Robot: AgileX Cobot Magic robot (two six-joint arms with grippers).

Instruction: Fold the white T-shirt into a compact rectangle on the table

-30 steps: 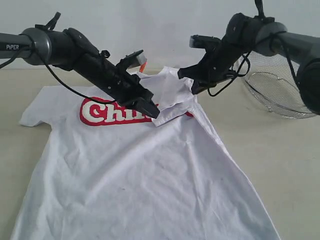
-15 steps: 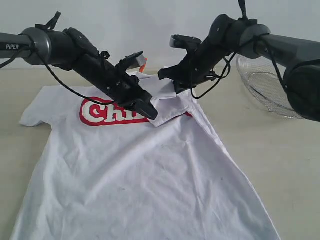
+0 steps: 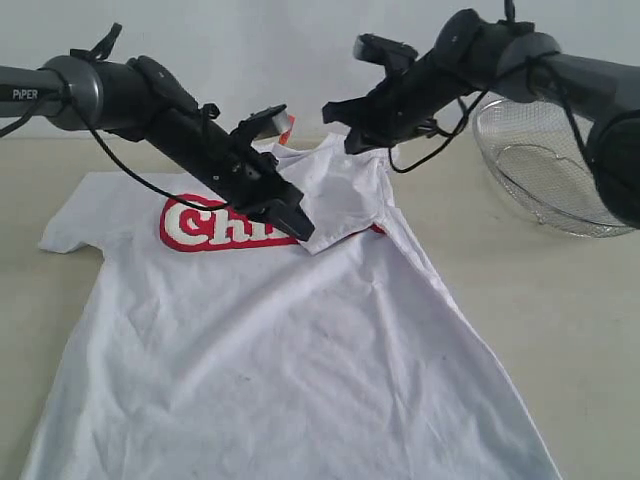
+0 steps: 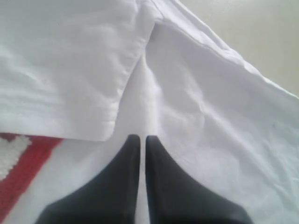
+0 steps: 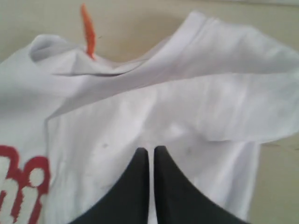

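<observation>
Cotton feel: white T-shirt (image 3: 300,340) light, limp, creases easily.
Grab at: sleeve hem (image 4: 119,88), pinch the edge.
Left gripper (image 4: 140,137): together, tip at cloth, nothing clamped.
Right gripper (image 5: 150,150): together, empty, above shirt.

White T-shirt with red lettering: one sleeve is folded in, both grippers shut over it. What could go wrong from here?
1. On the white cotton T-shirt, the left gripper sits shut at the edge of the folded-in sleeve; sliding away could drag the fold open.
2. The collar stands bunched near the shut right gripper, so later folds may come out lumpy.
3. The round wire-mesh metal basket sits close to the right arm; a wide swing might knock it.
</observation>
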